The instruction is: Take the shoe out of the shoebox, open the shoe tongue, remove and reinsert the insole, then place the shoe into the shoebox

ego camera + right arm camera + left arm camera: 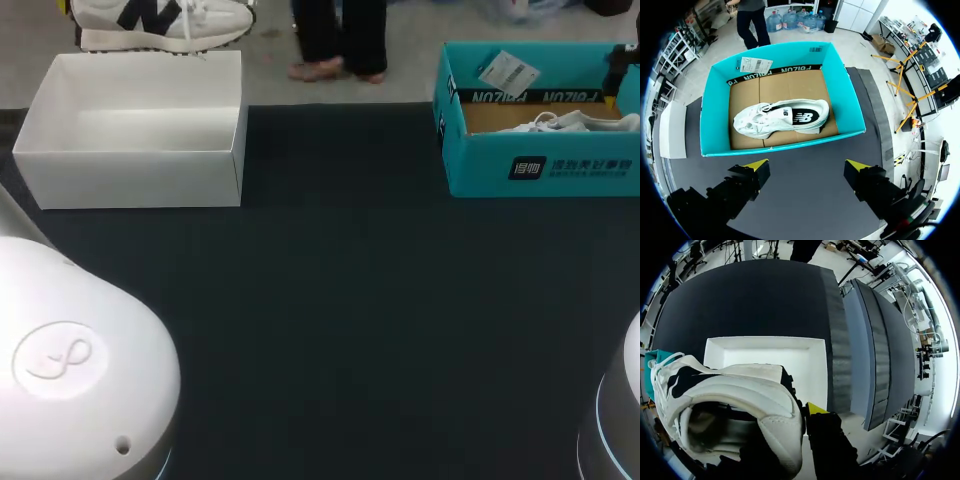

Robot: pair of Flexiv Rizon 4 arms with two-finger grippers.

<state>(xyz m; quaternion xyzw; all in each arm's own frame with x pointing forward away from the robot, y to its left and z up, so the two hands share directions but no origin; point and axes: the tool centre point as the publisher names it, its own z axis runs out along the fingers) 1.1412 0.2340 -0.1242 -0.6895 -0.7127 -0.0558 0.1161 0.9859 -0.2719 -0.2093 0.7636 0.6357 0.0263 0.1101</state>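
A white shoe with black markings (735, 400) hangs above the open white shoebox (810, 365), its opening facing the left wrist camera. My left gripper (802, 416) is shut on the shoe's heel side; one yellow tip shows outside the collar and the other is hidden inside. In the head view this shoe (160, 22) is at the far edge over the white shoebox (140, 150). My right gripper (807, 165) stands open above the near wall of a teal shoebox (715, 100), with nothing between its fingers. A second white shoe (782, 117) sits upright in that box.
The teal shoebox (540, 170) stands at the table's far right and holds a paper tag (508, 70) and the white shoe (575, 122). The dark table top (340, 300) stretches between both boxes. My arms' white bases (70, 360) sit at the near corners.
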